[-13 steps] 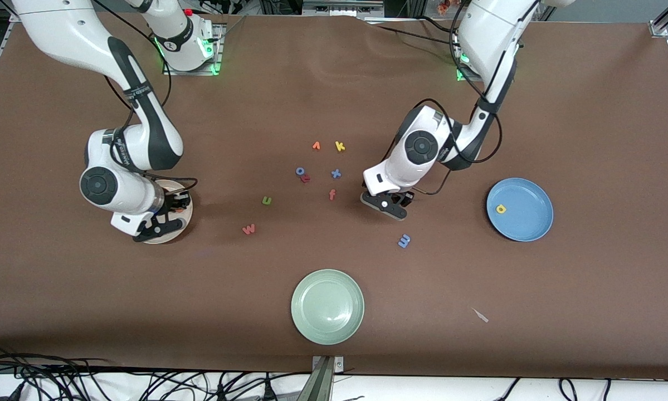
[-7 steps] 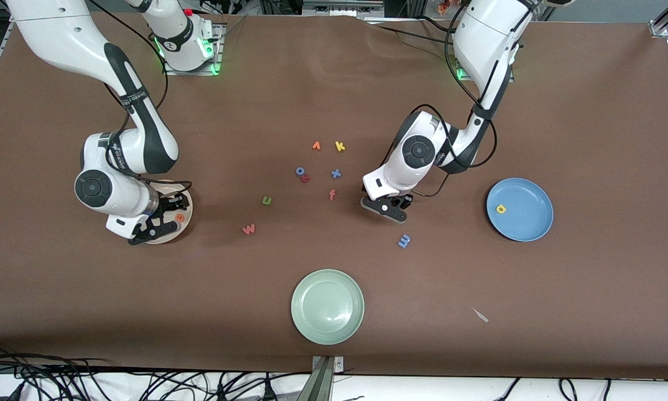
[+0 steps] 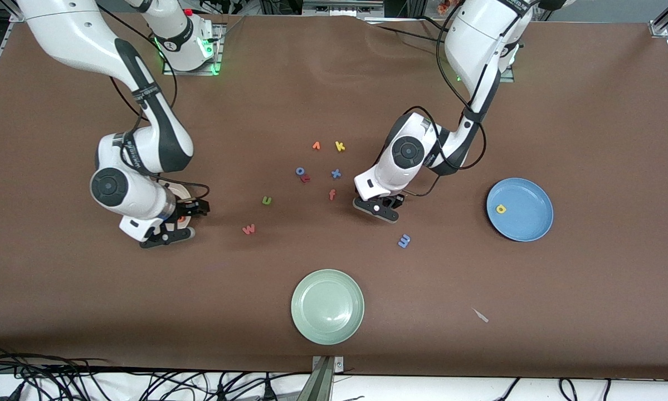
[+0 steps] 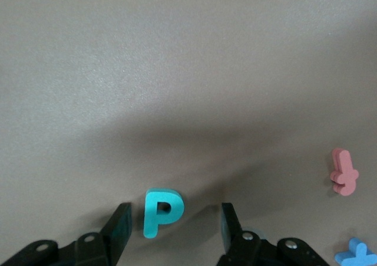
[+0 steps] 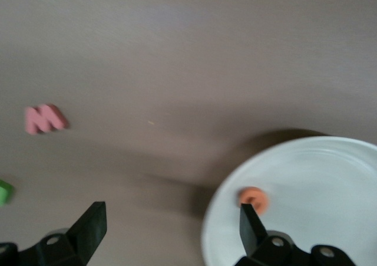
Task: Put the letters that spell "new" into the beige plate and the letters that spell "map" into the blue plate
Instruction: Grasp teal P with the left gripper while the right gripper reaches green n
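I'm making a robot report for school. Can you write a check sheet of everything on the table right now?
Surface: brown table, flat.
Job's things: orange e in the beige plate; yellow a in the blue plate; teal p, blue m, green n and pinkish-red w on the table.
Clutter: pale green plate; spare letters k, x, o, f; small scrap.
Grippers: left gripper open around the p; right gripper open at the beige plate's edge.
Cables: bundle along the table's near edge.
Surroundings: metal frame parts and grey floor past the table's far edge; metal post at the near edge.
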You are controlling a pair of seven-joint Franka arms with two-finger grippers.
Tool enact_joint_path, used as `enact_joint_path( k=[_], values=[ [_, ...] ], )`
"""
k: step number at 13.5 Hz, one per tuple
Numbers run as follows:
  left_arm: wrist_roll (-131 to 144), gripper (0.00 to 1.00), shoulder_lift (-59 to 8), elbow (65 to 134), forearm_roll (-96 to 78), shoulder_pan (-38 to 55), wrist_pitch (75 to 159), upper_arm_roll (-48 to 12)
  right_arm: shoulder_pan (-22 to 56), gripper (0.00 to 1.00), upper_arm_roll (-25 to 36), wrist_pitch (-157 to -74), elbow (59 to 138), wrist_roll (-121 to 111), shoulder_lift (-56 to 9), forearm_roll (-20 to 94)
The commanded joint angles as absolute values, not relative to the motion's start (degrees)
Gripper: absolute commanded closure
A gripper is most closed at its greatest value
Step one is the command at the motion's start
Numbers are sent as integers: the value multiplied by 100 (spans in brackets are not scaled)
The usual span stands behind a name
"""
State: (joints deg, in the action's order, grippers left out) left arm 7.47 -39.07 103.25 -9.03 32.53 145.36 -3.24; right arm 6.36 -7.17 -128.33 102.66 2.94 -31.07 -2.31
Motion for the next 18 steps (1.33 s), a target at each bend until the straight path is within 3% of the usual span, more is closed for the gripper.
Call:
enact_joint_path(
  k=[1, 3, 6, 9, 12, 18],
  values=[
    [695, 45, -4008, 10204, -993, 3349, 14563, -229, 851, 0, -765, -12805, 9967, 1034, -3348, -141],
    [686, 61, -4008, 10204, -976, 3349, 14590, -220, 1080, 0, -765, -12849, 9967, 1605, -3384, -54],
    [686, 71, -4008, 10222, -976, 3340, 14590, -211, 1449, 0, -765, -13174, 9975, 2467, -3454, 184],
    [703, 74, -3929, 10248, -976, 3287, 14555, -185, 1774, 0, -765, -13578, 10028, 3512, -3559, 185],
    [668, 74, -3298, 10519, -949, 2727, 14143, -185, 1969, 0, -765, -13676, 10072, 4200, -3612, 185],
    [-1429, 74, -1848, 12188, -949, 750, 13878, -202, 2065, 0, -773, -14133, 10722, 4491, -3542, 185]
  ],
)
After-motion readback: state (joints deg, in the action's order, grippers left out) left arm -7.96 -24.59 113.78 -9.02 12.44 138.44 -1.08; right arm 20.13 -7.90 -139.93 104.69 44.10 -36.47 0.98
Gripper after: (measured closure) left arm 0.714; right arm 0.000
